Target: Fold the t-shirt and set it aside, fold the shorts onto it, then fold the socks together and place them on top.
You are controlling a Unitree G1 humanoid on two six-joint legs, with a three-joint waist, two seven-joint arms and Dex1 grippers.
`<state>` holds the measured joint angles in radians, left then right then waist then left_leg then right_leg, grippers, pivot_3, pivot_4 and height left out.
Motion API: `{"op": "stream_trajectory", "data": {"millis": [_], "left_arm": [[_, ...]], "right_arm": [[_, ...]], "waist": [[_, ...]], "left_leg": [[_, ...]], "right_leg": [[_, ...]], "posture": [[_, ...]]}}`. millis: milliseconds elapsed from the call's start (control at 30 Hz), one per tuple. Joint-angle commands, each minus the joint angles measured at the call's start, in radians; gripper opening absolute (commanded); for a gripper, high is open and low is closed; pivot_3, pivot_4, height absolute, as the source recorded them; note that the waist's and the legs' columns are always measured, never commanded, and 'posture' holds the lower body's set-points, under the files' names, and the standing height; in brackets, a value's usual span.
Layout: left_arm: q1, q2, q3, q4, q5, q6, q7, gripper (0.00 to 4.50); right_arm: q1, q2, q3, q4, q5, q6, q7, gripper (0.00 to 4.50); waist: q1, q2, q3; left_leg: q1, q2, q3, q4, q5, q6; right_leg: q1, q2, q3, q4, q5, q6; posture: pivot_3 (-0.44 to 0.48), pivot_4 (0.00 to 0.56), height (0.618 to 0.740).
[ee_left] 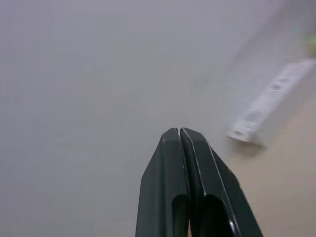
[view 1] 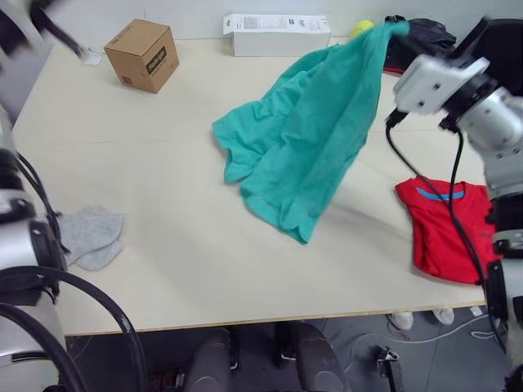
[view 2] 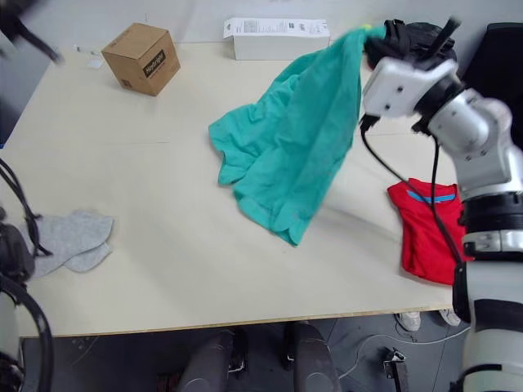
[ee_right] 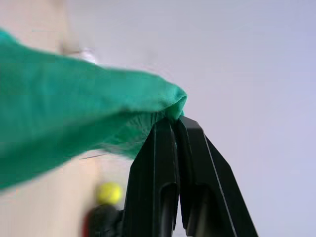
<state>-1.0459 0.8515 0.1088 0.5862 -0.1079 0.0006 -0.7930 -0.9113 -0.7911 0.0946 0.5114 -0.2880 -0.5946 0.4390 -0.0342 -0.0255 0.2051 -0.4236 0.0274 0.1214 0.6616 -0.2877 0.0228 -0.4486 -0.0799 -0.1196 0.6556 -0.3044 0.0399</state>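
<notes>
Your bright red cloth t-shirt (view 1: 445, 231) lies folded at the worktop's (view 1: 204, 269) right edge, your right gripper (ee_right: 174, 123) pinches the teal-green cloth shorts (view 1: 306, 135) aloft mid-worktop, light grey knit socks (view 1: 90, 235) wait unfolded left, left fingers (ee_left: 170, 148) closed empty.

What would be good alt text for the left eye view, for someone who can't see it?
The right gripper holds the teal shorts up by one corner, their lower end trailing on the table. The folded red t-shirt lies at the table's right edge, grey socks at its left, with a cardboard box and white box at the back.
</notes>
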Motion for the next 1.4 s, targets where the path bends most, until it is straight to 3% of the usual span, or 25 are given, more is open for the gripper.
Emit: {"op": "stream_trajectory", "data": {"millis": [33,133,200,267,400,433,767,967,1133,1233,1400], "left_arm": [[0.210,0.033,-0.006,-0.369,-0.177,0.218,-0.188,0.89],[0.413,0.052,-0.033,-0.635,-0.246,0.377,-0.241,1.83],[0.463,0.003,-0.047,-0.744,-0.306,0.483,-0.210,2.46],[0.453,-0.058,-0.087,-0.801,-0.352,0.577,-0.187,3.14],[0.363,-0.153,-0.213,-0.799,-0.332,0.662,-0.180,4.38],[0.332,-0.185,-0.243,-0.781,-0.323,0.688,-0.168,4.44],[0.131,-0.444,-0.602,-0.625,-0.173,0.862,-0.122,4.44],[0.088,-0.546,-0.678,-0.551,-0.085,0.848,-0.083,4.44],[0.084,-0.573,-0.741,-0.488,0.011,0.794,-0.063,4.44],[0.090,-0.570,-0.770,-0.438,0.081,0.745,-0.040,3.85],[0.107,-0.585,-0.747,-0.388,0.117,0.693,-0.038,2.29]], "right_arm": [[0.076,0.004,-0.005,-0.131,0.085,0.064,0.094,0.00],[0.134,0.010,-0.014,-0.198,0.122,0.126,0.145,0.00],[0.149,0.008,-0.020,-0.220,0.134,0.165,0.173,0.00],[0.160,0.003,-0.023,-0.231,0.149,0.205,0.202,0.00],[0.195,-0.014,-0.030,-0.255,0.165,0.241,0.247,0.00],[0.208,-0.018,-0.033,-0.267,0.166,0.249,0.254,0.00],[0.366,-0.033,-0.073,-0.445,0.186,0.354,0.284,0.00],[0.398,-0.034,-0.093,-0.500,0.195,0.415,0.282,0.00],[0.410,-0.031,-0.100,-0.526,0.195,0.439,0.287,0.00],[0.408,-0.029,-0.101,-0.531,0.198,0.451,0.288,0.00],[0.404,-0.025,-0.099,-0.531,0.204,0.461,0.288,0.00]], "waist": [[-0.004,0.000,0.002],[0.000,0.001,0.005],[0.006,0.001,0.006],[0.016,0.002,0.007],[0.035,0.003,0.007],[0.036,0.003,0.007],[0.032,0.003,0.006],[0.034,0.003,0.006],[0.033,0.003,0.006],[0.034,0.003,0.006],[0.034,0.003,0.006]], "left_leg": [[-0.001,0.000,0.001,0.002,0.000,0.000],[0.000,0.002,0.002,0.009,0.001,0.001],[0.000,0.003,0.002,0.019,0.003,0.001],[0.007,0.003,0.000,0.021,0.009,0.001],[0.037,0.002,-0.004,0.014,0.005,0.000],[0.037,0.002,-0.003,0.012,0.005,0.000],[0.032,0.002,0.000,0.002,0.008,-0.003],[0.033,0.001,-0.001,0.005,0.012,-0.004],[0.034,0.001,-0.001,0.004,0.013,-0.004],[0.034,0.001,-0.001,0.003,0.013,-0.005],[0.034,0.001,-0.001,0.003,0.013,-0.005]], "right_leg": [[0.001,0.000,0.001,0.000,0.000,0.000],[0.005,0.000,0.004,0.000,0.000,0.000],[0.006,0.000,0.007,0.004,0.000,0.000],[0.013,0.001,0.010,0.005,0.000,-0.001],[0.044,0.001,0.011,-0.002,0.001,-0.005],[0.045,0.001,0.012,-0.003,0.002,-0.006],[0.034,0.005,0.016,0.000,0.001,-0.003],[0.035,0.004,0.017,-0.003,0.001,-0.004],[0.036,0.003,0.017,-0.001,0.001,-0.004],[0.035,0.003,0.017,-0.001,0.001,-0.004],[0.035,0.003,0.016,-0.002,0.001,-0.004]], "posture": [[0.000,0.150,0.740],[0.000,0.150,0.740],[0.000,0.150,0.740],[0.000,0.150,0.740],[0.000,0.150,0.740],[0.000,0.150,0.740],[0.000,0.150,0.740],[0.000,0.150,0.740],[0.000,0.150,0.740],[0.000,0.150,0.740],[0.000,0.150,0.740]]}}
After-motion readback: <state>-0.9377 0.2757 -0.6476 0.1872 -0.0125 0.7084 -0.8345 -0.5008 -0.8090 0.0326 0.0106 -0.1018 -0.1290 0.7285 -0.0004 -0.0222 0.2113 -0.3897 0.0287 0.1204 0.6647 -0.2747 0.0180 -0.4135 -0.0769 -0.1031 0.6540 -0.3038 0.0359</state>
